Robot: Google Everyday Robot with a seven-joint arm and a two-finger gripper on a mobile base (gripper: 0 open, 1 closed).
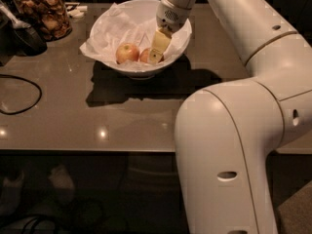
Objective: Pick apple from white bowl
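The white bowl (pixel 181 29) stands at the back of the table, lined with crumpled white paper. Two apples lie in it. The reddish-orange apple (pixel 145 55) is on the right, partly hidden behind my gripper. A paler apple (pixel 126 52) with yellow-green patches lies to its left. My gripper (pixel 156 57) reaches down into the bowl from the upper right and sits right against the reddish apple's right side.
A glass jar of brown snacks (pixel 43 11) stands at the back left, with a dark object (pixel 22 35) beside it. A black cable (pixel 19 94) loops on the table's left. My large white arm (pixel 234 145) fills the right foreground.
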